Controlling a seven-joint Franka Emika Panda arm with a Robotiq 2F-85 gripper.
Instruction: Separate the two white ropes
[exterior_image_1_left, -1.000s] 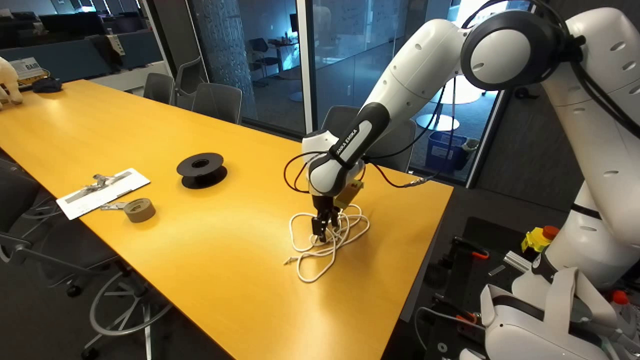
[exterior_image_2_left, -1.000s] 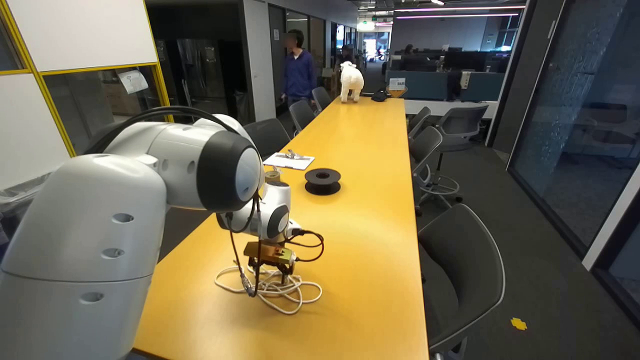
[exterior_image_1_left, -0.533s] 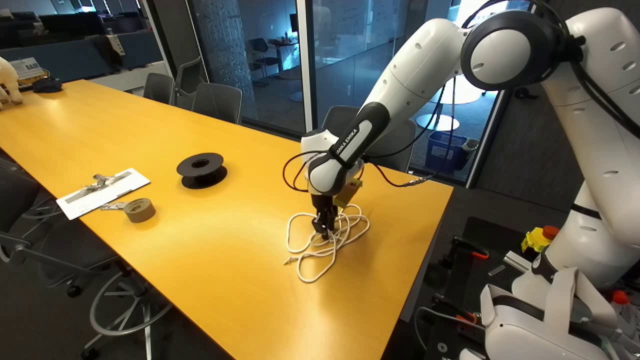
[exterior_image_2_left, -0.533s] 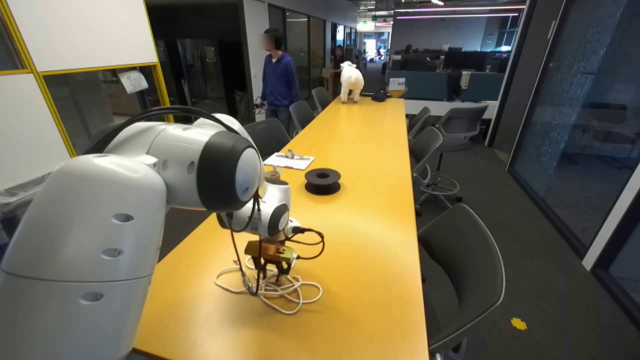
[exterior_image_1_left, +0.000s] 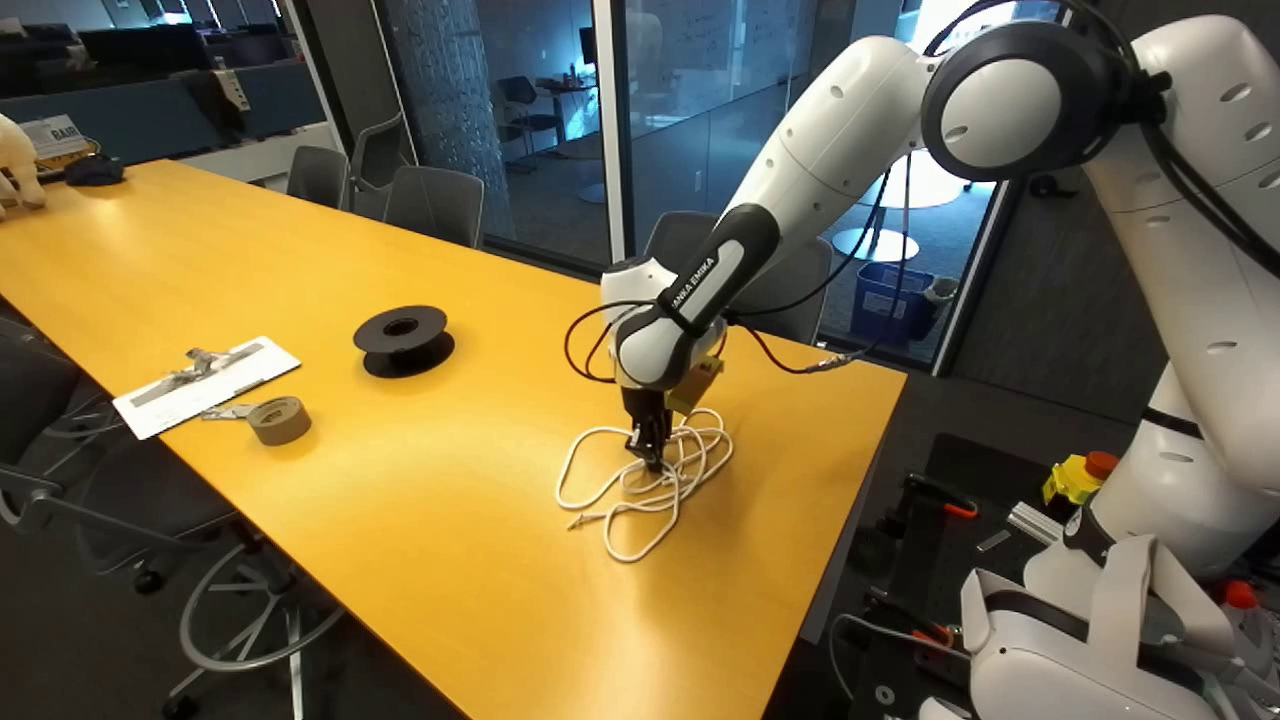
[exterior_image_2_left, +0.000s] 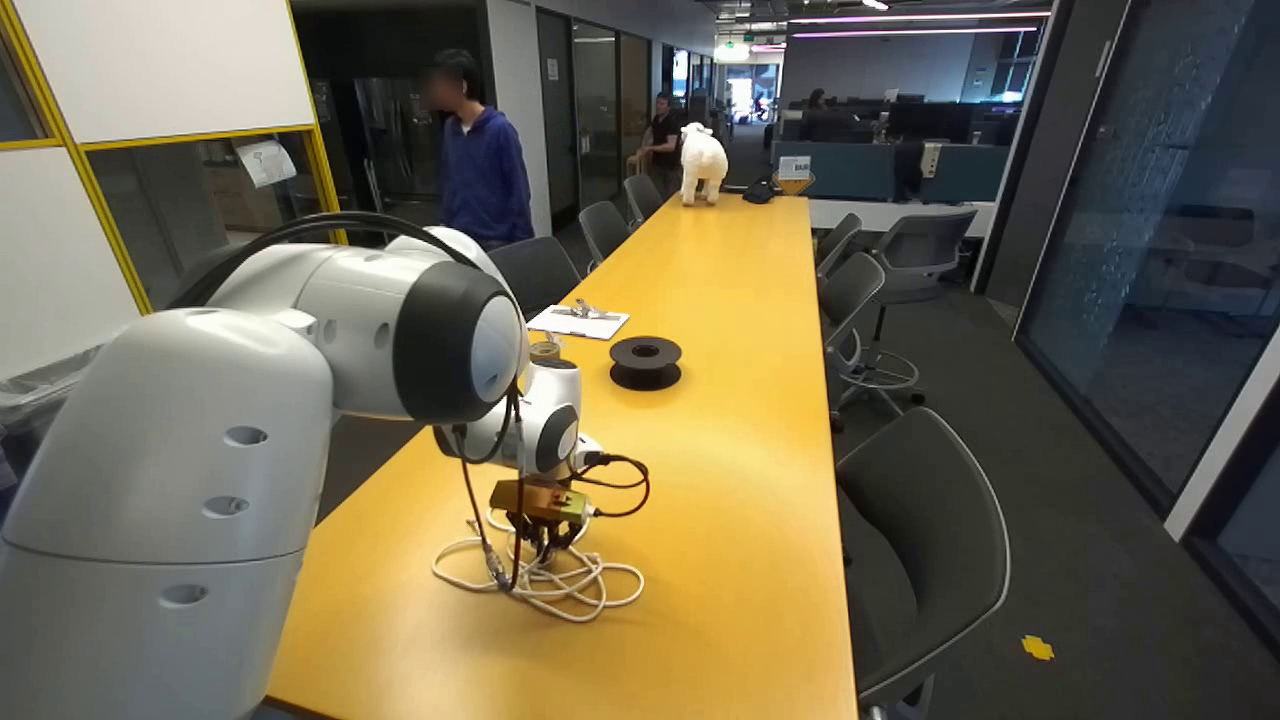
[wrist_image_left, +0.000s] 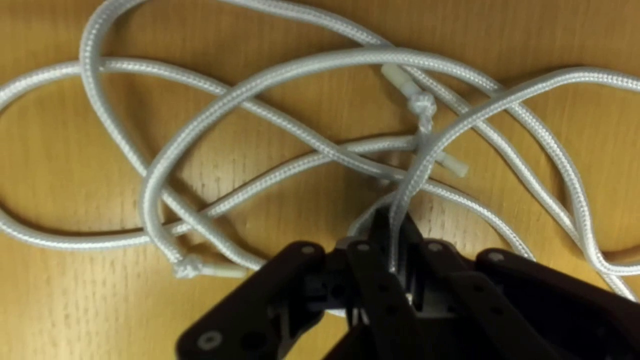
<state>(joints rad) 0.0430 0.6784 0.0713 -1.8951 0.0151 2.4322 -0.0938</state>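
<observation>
The black two-fingered pincer (exterior_image_1_left: 654, 463) grips a strand (wrist_image_left: 409, 182) of two thin white braided ropes (wrist_image_left: 312, 137), probably light, limp, best held at the loose left end (exterior_image_1_left: 581, 520).

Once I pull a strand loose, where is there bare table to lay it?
Bare table lies between the spool and the ropes, and beyond the spool toward the toy animal. It is crowded around the hand, where the ropes cross, and by the tape and white card.
</observation>
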